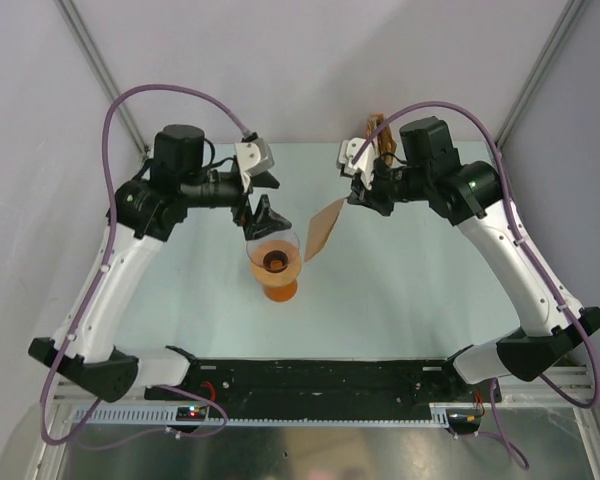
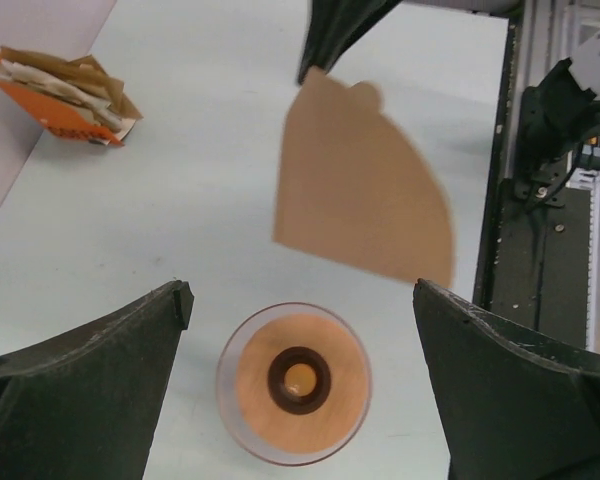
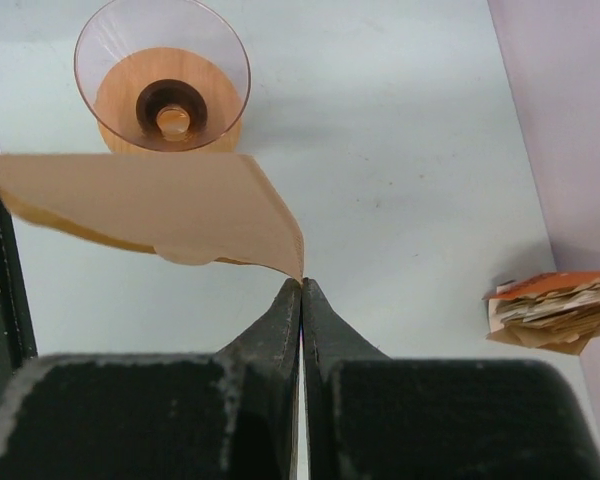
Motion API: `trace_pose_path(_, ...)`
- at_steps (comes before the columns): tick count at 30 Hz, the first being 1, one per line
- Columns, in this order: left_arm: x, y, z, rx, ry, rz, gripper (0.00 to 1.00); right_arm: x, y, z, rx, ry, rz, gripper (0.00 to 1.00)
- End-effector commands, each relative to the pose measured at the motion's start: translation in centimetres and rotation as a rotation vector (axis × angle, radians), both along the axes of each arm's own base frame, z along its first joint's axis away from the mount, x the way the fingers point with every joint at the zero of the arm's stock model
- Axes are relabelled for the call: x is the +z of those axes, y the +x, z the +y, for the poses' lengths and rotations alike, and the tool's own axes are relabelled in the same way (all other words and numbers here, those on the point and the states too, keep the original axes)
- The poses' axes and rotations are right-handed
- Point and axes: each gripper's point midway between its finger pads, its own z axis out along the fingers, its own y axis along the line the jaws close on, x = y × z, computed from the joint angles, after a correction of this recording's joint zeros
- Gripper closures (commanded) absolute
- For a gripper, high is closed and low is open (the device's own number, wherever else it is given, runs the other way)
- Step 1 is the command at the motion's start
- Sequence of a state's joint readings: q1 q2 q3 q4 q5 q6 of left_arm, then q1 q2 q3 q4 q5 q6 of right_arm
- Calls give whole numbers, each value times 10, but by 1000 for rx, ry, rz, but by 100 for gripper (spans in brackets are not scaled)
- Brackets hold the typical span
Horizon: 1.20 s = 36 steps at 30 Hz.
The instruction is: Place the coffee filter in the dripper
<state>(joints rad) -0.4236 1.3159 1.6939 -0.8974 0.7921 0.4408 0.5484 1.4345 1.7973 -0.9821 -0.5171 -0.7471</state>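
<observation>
The dripper [image 1: 277,260] is a peach-orange translucent funnel with a dark centre hole, standing at the table's middle; it also shows in the left wrist view [image 2: 294,381] and the right wrist view [image 3: 163,75]. The coffee filter [image 1: 323,228], a flat tan paper cone, hangs in the air just right of the dripper, pinched at one corner by my right gripper [image 1: 352,197], which is shut on it [image 3: 301,280]. The filter shows in both wrist views [image 2: 362,196] [image 3: 150,203]. My left gripper [image 1: 260,200] is open above the dripper's far side, its fingers [image 2: 80,390] wide apart.
An upright bundle of brown and orange papers [image 1: 378,133] stands at the table's back, behind the right arm; it also shows in the left wrist view [image 2: 65,90] and the right wrist view [image 3: 557,310]. A black rail [image 1: 310,378] runs along the near edge.
</observation>
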Motion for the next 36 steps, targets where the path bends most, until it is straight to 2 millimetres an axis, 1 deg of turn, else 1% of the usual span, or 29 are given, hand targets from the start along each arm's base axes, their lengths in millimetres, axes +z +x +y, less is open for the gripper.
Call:
trace_pose_path(1, 17, -23, -6, 53, -38, -46, 0, 20, -3, -3, -84, 40, 6, 100)
trace_pose_path(5, 20, -26, -10, 105, -85, -73, 0, 23, -5, 0, -107, 55, 25, 100)
trace_pose_path(10, 20, -24, -15, 116, -100, -70, 0, 25, -13, 5, -102, 59, 36, 100)
trace_pose_path(14, 18, -30, -26, 83, -86, -86, 0, 25, -20, 8, -104, 63, 54, 100)
trace_pose_path(17, 11, -34, -32, 75, -60, -101, 0, 28, -25, 10, -100, 71, 56, 100)
trace_pose_path(19, 10, -35, -34, 76, -59, -95, 1, 28, -27, 10, -103, 71, 57, 100)
trace_pose_path(23, 12, -46, -38, 37, -82, -62, 2, 29, -30, 10, -110, 68, 55, 100)
trace_pose_path(25, 8, -48, -39, 39, -76, -57, 3, 30, -31, 10, -110, 72, 52, 100)
trace_pose_path(27, 3, -45, -38, 63, -60, -57, 6, 32, -33, 10, -108, 76, 48, 100)
trace_pose_path(30, 1, -38, -35, 103, -45, -66, 11, 32, -34, 9, -110, 75, 50, 100)
trace_pose_path(32, -1, -36, -34, 117, -38, -67, 16, 33, -35, 9, -107, 78, 51, 100)
trace_pose_path(36, -5, -34, -30, 145, -31, -64, 22, 34, -38, 10, -93, 84, 44, 100)
